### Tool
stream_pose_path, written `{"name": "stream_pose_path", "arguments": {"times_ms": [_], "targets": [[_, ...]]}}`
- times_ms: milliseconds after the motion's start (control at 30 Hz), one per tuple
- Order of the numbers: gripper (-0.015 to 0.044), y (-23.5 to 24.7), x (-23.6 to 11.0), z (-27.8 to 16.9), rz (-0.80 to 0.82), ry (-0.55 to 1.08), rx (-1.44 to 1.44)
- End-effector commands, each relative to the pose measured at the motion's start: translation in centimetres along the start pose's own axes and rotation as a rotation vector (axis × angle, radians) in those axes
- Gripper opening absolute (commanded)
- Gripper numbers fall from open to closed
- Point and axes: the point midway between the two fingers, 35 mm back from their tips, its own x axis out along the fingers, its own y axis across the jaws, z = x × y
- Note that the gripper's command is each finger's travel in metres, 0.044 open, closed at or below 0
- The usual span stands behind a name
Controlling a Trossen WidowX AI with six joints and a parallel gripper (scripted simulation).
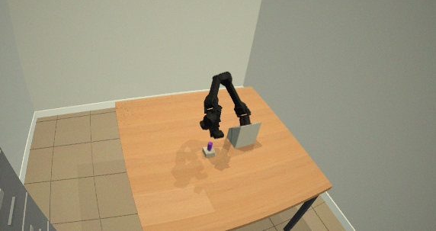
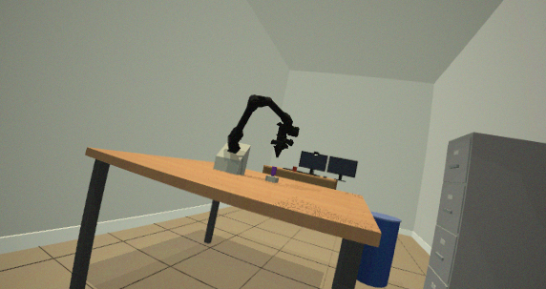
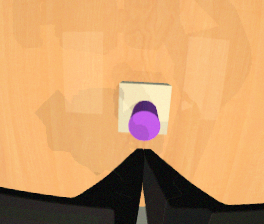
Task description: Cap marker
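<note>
A purple cap (image 1: 209,145) (image 2: 274,171) (image 3: 144,124) sits on top of the marker, which stands upright in the small pale holder block (image 1: 209,155) (image 2: 272,179) (image 3: 131,96) on the wooden table (image 1: 171,184) (image 2: 296,203). The marker's body is hidden under the cap. My gripper (image 1: 218,135) (image 2: 278,154) (image 3: 143,155) is shut with nothing between its fingers. It hangs clear above the cap, a little to the side, and does not touch it.
The arm's grey base box (image 1: 245,135) (image 2: 232,159) stands on the table to the side of the holder. A blue bin (image 2: 379,254), a grey filing cabinet (image 2: 487,211) and a far desk with two monitors (image 2: 328,164) stand off the table.
</note>
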Motion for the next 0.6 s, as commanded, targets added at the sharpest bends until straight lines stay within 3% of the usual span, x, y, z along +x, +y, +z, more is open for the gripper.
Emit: {"name": "stream_pose_path", "arguments": {"times_ms": [0,133,567], "targets": [[0.0,-0.14,-3.13,-0.27,0.006,0.001,0.006],[0.0,-0.14,-3.13,-0.27,0.006,0.001,0.006],[0.0341,-0.14,-3.13,-0.27,0.006,0.001,0.006]]}}
